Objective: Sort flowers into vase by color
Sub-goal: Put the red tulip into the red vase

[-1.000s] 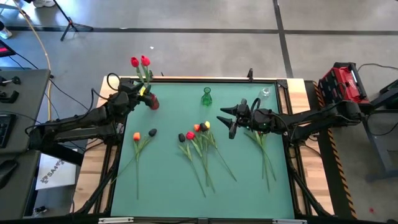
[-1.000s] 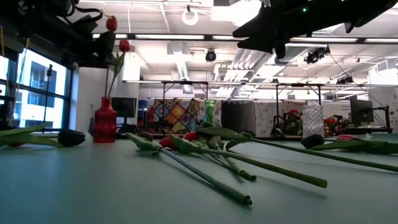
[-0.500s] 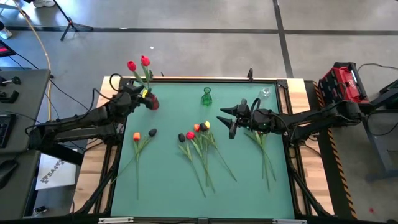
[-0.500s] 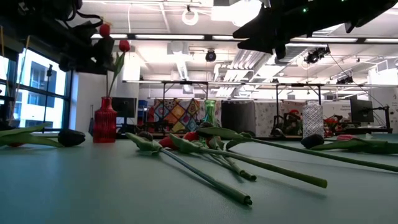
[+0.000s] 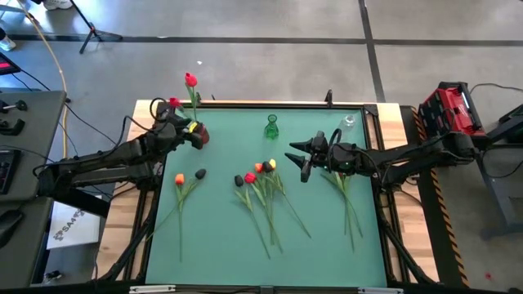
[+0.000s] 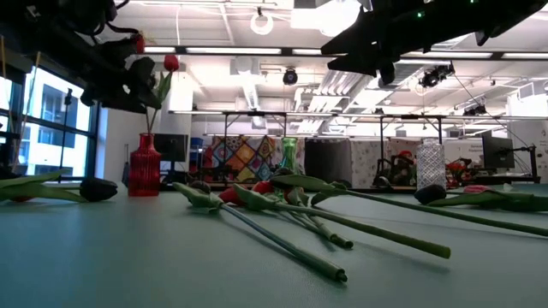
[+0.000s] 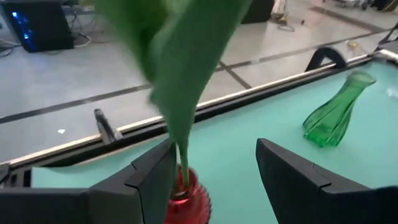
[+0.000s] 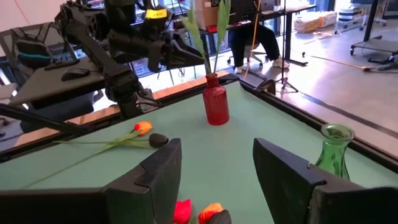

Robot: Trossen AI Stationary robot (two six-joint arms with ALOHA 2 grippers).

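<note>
Left gripper (image 5: 198, 135) jaws spread around stems above red vase (image 7: 184, 198), overhead hides this, right gripper (image 5: 299, 159) released

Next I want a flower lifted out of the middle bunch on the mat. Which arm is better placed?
Probably the right. The right gripper hovers with open jaws just beside the middle bunch. The left gripper is at the red vase in the far left corner, farther from that bunch.
</note>
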